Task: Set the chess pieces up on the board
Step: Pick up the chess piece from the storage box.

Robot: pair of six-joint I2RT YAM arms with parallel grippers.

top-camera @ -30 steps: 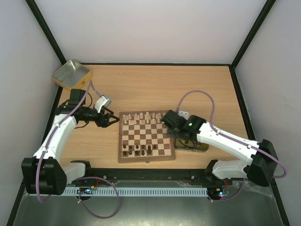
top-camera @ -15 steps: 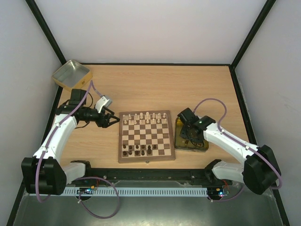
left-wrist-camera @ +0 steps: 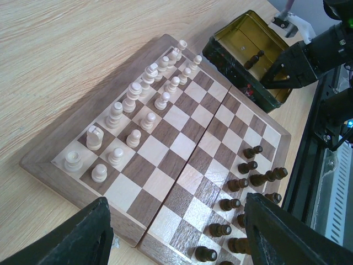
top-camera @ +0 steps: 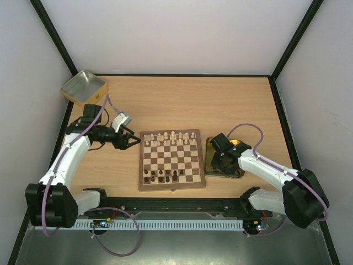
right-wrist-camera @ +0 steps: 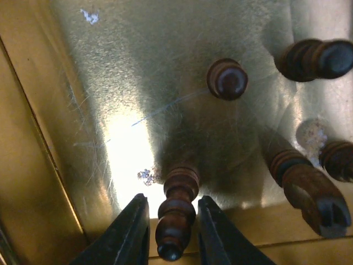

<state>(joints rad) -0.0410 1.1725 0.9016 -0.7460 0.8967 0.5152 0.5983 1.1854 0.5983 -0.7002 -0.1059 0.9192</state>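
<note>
Two arms, change: over the last second the right arm has swung off the far right corner of the board (top-camera: 171,186) (left-wrist-camera: 165,149) and come down into the tin beside it; the left arm has not moved.
Right gripper (top-camera: 219,162) (right-wrist-camera: 174,223): down inside the tin, fingers slightly apart on either side of one dark piece (right-wrist-camera: 176,207) standing on the tin floor. A thin gap shows on each side, so no squeeze is seen.
Left gripper (top-camera: 134,141) (left-wrist-camera: 177,201): beside the board's left edge, jaws spread wide, nothing between them.
Board: middle of the table (top-camera: 182,99), near its front edge.
Pale pieces (top-camera: 168,138) (left-wrist-camera: 138,110): across the board's two far rows.
Dark pieces (top-camera: 162,175) (left-wrist-camera: 242,182): in the two near rows, gathered toward the near left corner.
Near tin (top-camera: 229,175) (left-wrist-camera: 242,33) (right-wrist-camera: 165,72): gold, just beside the board's right edge, partly hidden by the right arm. It holds loose dark pieces, all upright (right-wrist-camera: 227,79).
Far tin (top-camera: 84,87): at the table's far left corner, well apart from the board.
</note>
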